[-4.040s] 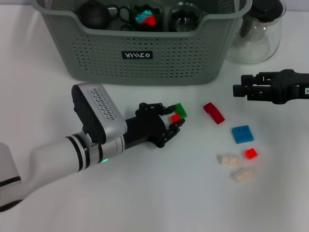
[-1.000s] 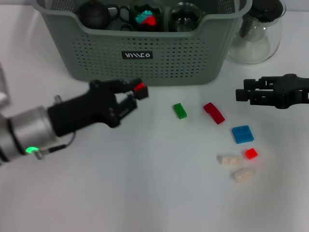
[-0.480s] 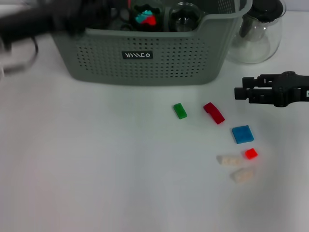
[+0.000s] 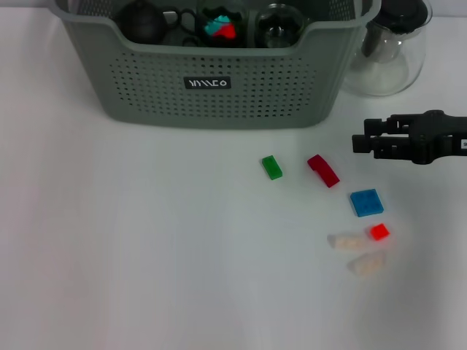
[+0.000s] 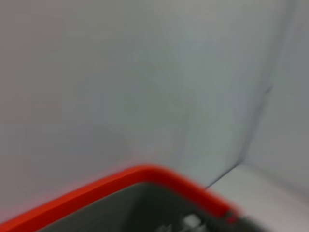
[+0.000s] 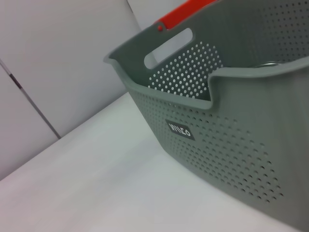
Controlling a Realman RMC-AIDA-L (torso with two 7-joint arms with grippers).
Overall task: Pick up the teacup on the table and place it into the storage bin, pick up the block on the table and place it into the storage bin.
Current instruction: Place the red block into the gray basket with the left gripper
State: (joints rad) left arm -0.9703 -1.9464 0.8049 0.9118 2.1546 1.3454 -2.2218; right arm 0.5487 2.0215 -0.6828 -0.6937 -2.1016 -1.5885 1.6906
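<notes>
The grey-green storage bin stands at the back of the table; the right wrist view shows its perforated wall and label. Inside it sit a black teapot, small dark cups, a glass cup and a red-and-teal block. No teacup shows on the table. Loose blocks lie on the table: green, dark red, blue, small red and two beige ones. My right gripper hovers open and empty right of the dark red block. My left gripper is out of view; its wrist view shows only a red bin rim.
A clear glass pitcher with a black lid stands right of the bin, behind my right gripper. The white table stretches bare to the left and front of the blocks.
My left arm, shut on a small red block, rose from the table toward the bin's back left and has left the head view. The right gripper has barely moved.
</notes>
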